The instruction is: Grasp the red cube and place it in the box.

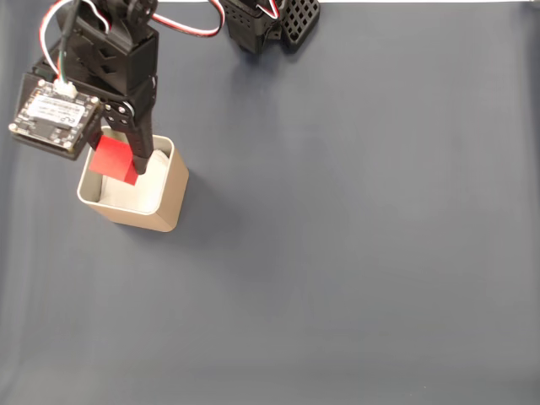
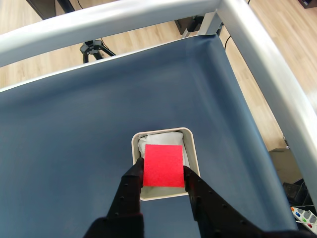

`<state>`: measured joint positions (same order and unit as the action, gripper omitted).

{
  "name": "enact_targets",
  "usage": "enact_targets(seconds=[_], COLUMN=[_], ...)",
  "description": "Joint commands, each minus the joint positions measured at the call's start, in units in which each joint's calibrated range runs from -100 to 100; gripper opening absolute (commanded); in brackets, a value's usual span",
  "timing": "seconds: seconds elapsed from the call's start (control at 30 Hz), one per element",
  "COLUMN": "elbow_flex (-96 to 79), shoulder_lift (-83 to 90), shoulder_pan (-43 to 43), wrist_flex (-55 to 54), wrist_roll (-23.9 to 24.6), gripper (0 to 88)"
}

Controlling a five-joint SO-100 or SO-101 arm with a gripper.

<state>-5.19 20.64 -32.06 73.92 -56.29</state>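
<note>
The red cube (image 1: 112,159) hangs over the open top of the tan box (image 1: 164,202), held between the black fingers of my gripper (image 1: 118,162). In the wrist view the red cube (image 2: 164,165) sits squarely above the box (image 2: 191,144), whose white lining shows around it, and both fingers of the gripper (image 2: 163,171) press against the cube's left and right faces. The box stands at the left of the dark blue cloth in the fixed view.
The arm's base (image 1: 270,21) stands at the top middle of the fixed view. A grey metal frame (image 2: 267,54) borders the table in the wrist view, with wooden floor beyond. The dark blue cloth (image 1: 363,236) stretches right of the box.
</note>
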Motion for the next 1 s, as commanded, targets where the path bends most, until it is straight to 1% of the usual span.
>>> enact_targets(seconds=[0.0, 0.1, 0.27, 0.33, 0.47, 0.97], elbow_flex=[0.36, 0.27, -0.10, -0.19, -0.37, -0.83], shoulder_lift=[3.03, 3.03, 3.03, 3.03, 3.03, 3.03], shoulder_pan=[-0.14, -0.07, 0.00, 0.00, 0.00, -0.14], wrist_flex=[-0.84, -0.92, -1.01, -1.50, -2.65, -4.29], wrist_roll=[-0.10, 0.83, 1.22, 2.39, 3.27, 3.22], gripper=[17.9, 26.8, 34.9, 41.6, 47.3, 51.8])
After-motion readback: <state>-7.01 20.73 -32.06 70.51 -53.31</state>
